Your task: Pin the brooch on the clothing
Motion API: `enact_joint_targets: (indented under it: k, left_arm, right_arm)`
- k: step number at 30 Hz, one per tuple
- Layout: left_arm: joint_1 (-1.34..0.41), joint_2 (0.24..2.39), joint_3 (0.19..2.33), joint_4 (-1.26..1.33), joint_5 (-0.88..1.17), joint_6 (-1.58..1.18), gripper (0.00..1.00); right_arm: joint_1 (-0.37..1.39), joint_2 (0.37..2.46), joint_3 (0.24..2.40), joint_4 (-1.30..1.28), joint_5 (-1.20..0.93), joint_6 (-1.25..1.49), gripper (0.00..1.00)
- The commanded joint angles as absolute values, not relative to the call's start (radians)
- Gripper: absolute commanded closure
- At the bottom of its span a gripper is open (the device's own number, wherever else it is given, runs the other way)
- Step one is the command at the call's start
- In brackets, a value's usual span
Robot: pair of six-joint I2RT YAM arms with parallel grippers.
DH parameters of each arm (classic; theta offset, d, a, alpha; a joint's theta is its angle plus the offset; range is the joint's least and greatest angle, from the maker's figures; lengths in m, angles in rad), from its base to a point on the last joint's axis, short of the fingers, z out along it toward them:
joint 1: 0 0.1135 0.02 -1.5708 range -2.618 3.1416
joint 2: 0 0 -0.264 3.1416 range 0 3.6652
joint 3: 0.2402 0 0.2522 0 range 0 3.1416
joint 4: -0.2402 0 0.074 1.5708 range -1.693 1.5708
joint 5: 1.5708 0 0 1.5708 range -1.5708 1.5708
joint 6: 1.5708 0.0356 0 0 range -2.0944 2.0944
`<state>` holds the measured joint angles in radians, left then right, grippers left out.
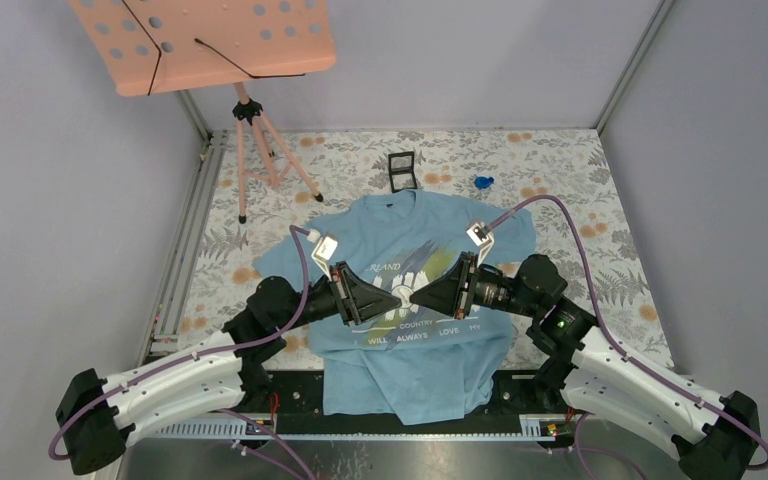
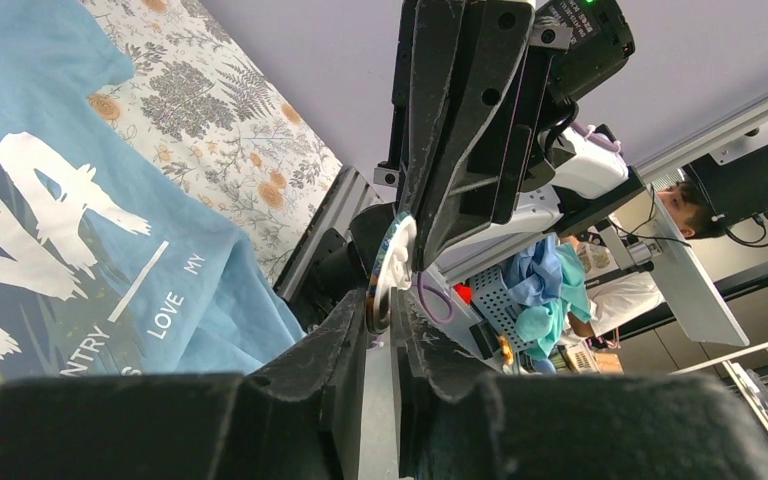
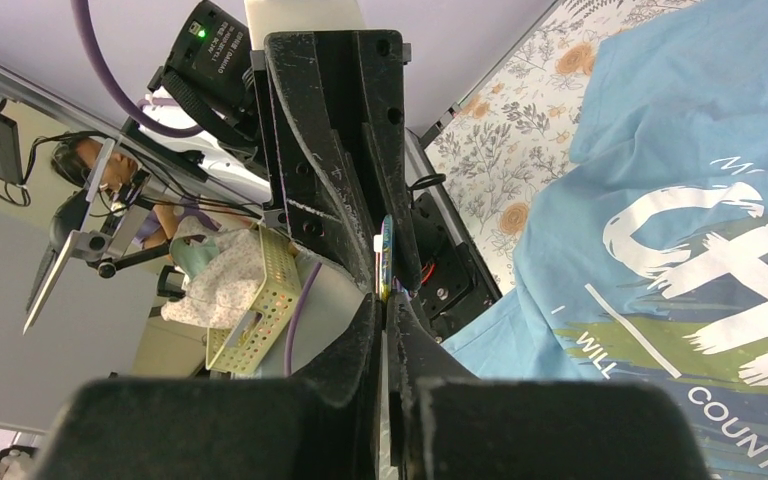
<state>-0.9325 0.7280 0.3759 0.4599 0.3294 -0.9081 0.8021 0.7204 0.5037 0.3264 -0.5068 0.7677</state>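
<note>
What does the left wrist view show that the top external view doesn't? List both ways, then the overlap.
Left wrist only: a person in the background. Top external only: the T-shirt in full outline, an orange music stand, a small blue trinket and a black square frame beyond the collar. Both: the brooch, a small disc between the meeting fingertips, the shirt's white lettering, the floral tablecloth, the left gripper and right gripper tip to tip.

The T-shirt [image 1: 410, 380] is laid flat, collar farthest from the arm bases. Over its chest print, the left gripper [image 1: 401, 298] and right gripper [image 1: 414, 296] are held tip to tip. Beyond its collar, a black frame [image 1: 402, 170] and a blue trinket [image 1: 482, 182] are seen.
</note>
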Motion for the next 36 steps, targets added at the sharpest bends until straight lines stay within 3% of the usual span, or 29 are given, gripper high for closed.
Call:
enact_joint_targets:
  k: [1,21,27,29,36]
  left_arm:
    - [-0.928,0.723,0.369,0.538,0.344,-0.911,0.83]
    - [-0.922,0.7,0.342,0.563,0.329,-0.925,0.79]
    - [-0.92,0.703,0.34,0.576,0.348,-0.92,1.0]
    - [-0.92,0.705,0.342,0.577,0.356,-0.911,1.0]
    - [-0.92,0.716,0.351,0.559,0.351,-0.903,1.0]
  right_arm:
    - [0.799,0.719,0.554,0.37,-0.539,0.767,1.0]
    - [0.799,0.701,0.567,0.314,-0.557,0.744,1.0]
    - [0.799,0.702,0.573,0.287,-0.545,0.731,1.0]
    - [0.799,0.707,0.58,0.279,-0.541,0.732,1.0]
    - [0.799,0.76,0.594,0.305,-0.575,0.754,0.77]
